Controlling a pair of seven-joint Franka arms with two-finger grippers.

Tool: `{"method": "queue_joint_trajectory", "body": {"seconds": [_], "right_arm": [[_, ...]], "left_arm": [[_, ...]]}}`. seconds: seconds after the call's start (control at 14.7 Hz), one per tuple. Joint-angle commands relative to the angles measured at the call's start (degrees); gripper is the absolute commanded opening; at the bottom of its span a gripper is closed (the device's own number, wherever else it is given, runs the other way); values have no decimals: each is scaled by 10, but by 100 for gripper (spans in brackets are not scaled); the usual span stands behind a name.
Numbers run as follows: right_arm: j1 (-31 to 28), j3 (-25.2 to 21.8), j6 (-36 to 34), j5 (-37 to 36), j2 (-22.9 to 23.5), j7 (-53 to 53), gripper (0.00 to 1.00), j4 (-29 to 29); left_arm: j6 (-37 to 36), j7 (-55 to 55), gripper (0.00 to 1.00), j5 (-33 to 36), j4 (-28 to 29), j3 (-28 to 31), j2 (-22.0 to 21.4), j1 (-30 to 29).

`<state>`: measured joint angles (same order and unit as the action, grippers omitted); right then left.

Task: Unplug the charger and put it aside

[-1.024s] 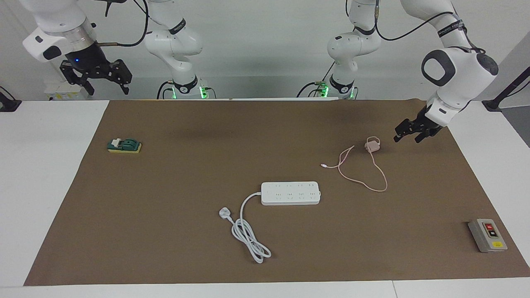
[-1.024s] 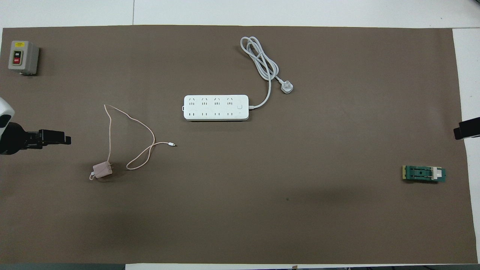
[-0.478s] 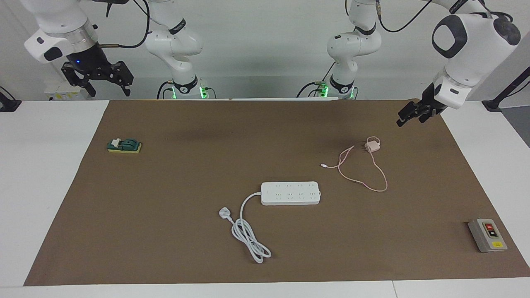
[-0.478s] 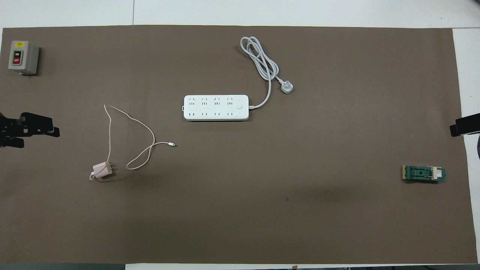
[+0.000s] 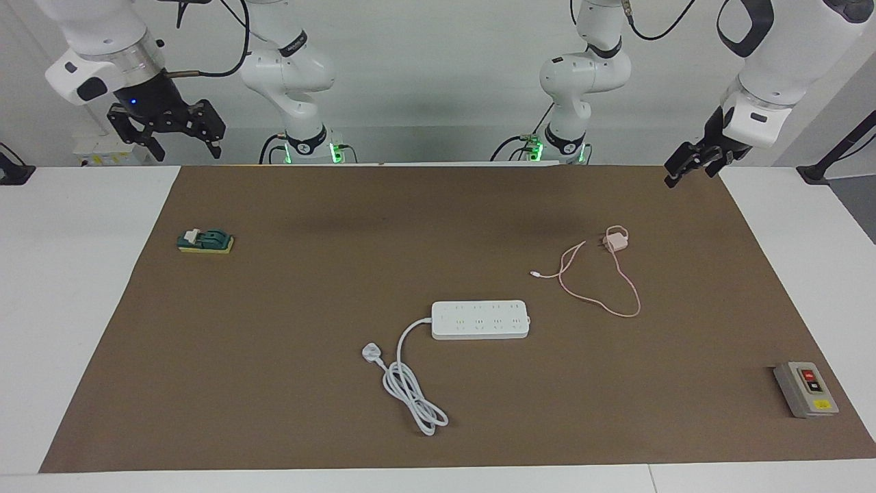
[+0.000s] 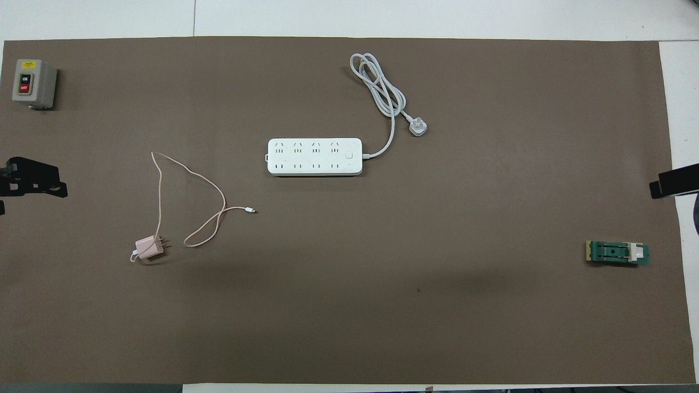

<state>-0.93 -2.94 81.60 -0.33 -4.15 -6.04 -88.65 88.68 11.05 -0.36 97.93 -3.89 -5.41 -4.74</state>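
Note:
The charger (image 5: 616,241) (image 6: 147,248), a small pale pink cube, lies loose on the brown mat with its prongs bare. Its thin pink cable (image 5: 619,287) (image 6: 191,180) loops beside it. It sits toward the left arm's end of the table, nearer to the robots than the white power strip (image 5: 480,320) (image 6: 314,156), whose sockets hold nothing. My left gripper (image 5: 692,171) (image 6: 52,184) hangs open and empty over the mat's edge at its own end. My right gripper (image 5: 186,140) (image 6: 663,188) waits open in the air over the other end.
The strip's thick white cord (image 5: 410,387) (image 6: 382,93) coils farther from the robots. A grey switch box (image 5: 806,389) (image 6: 33,83) stands at the far corner on the left arm's end. A green and yellow block (image 5: 205,241) (image 6: 617,253) lies at the right arm's end.
My left gripper has risen and drawn away from the charger toward the mat's edge. The charger tipped slightly, then stayed put. The right gripper shifted a little.

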Motion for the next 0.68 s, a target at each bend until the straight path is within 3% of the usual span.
{"method": "queue_joint_trajectory", "body": {"seconds": [0.0,0.2,0.61], "right_arm": [[-2,5,14,9,-18,11,100,-23],[0,6,15,9,-21,11,100,-27],[-1,6,15,7,-21,10,100,-27]], "left_arm": [[0,19,100,30,-6,8,-3,1],[66,6,100,29,3,11,-7,-4],[83,-67,100,34,-3,11,-3,-4]]}}
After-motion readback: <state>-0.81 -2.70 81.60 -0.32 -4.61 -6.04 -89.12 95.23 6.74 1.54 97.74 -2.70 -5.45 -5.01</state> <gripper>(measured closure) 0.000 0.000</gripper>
